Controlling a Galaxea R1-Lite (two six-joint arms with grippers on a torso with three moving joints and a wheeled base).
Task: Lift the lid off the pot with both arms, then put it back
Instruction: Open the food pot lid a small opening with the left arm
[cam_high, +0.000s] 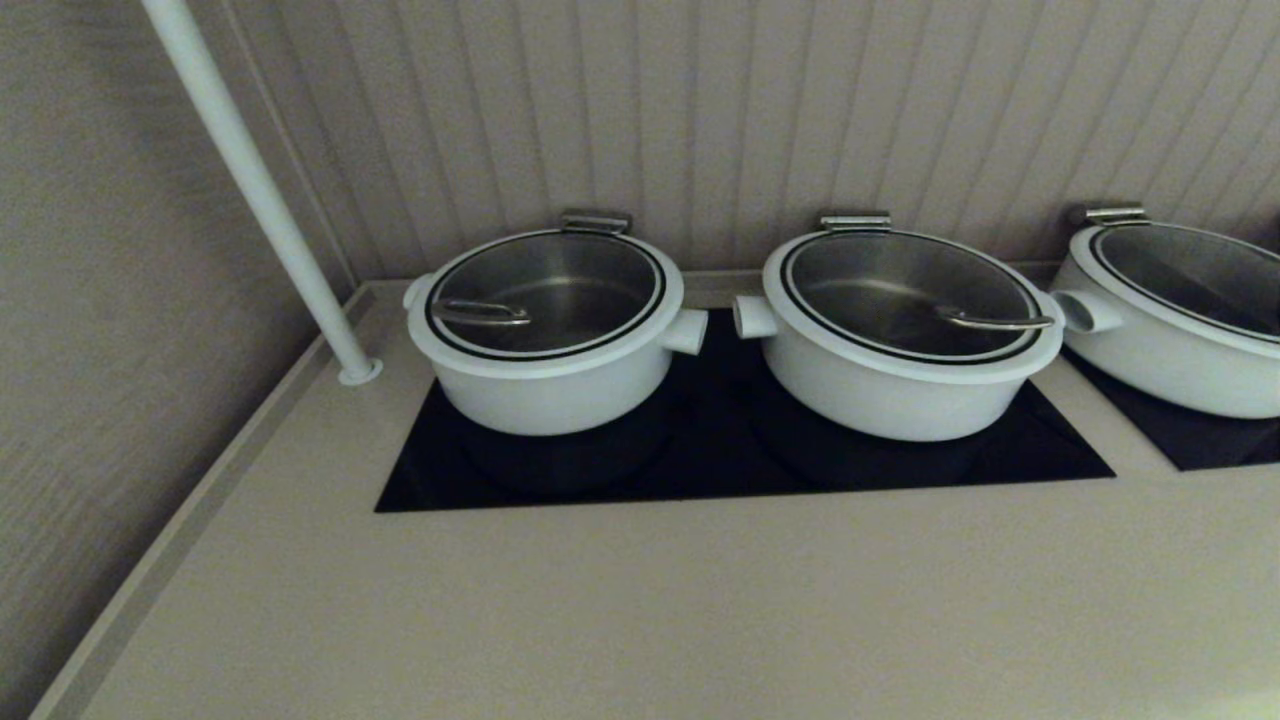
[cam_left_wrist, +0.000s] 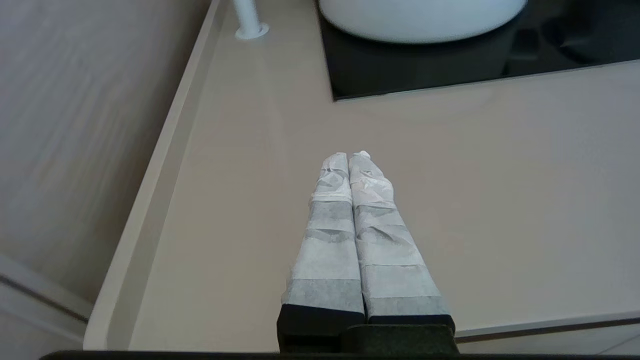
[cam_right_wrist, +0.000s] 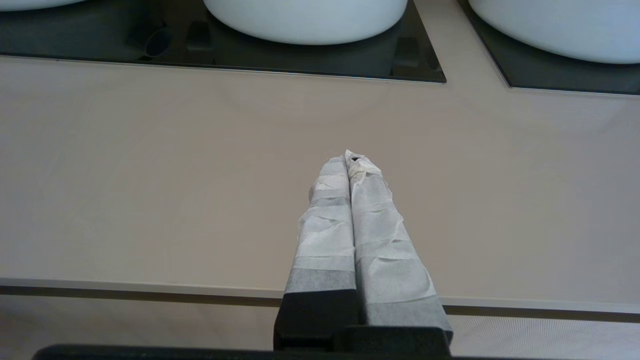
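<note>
The lid (cam_high: 548, 262) is a round glass lid with a white rim and a black ring. It lies closed on the left white pot (cam_high: 545, 395), with its wire handle (cam_high: 480, 312) near its left edge and its hinge (cam_high: 596, 222) at the back. Neither arm shows in the head view. In the left wrist view my left gripper (cam_left_wrist: 348, 156) is shut and empty over the bare counter, well in front of the pot (cam_left_wrist: 420, 20). In the right wrist view my right gripper (cam_right_wrist: 348, 157) is shut and empty over the counter near its front edge.
A like pot (cam_high: 900, 390) with its lid handle at the right stands in the middle, and a third pot (cam_high: 1170, 350) at the right. All sit on black cooktop panels (cam_high: 720, 460). A white pole (cam_high: 260, 190) rises at the left, by the side wall.
</note>
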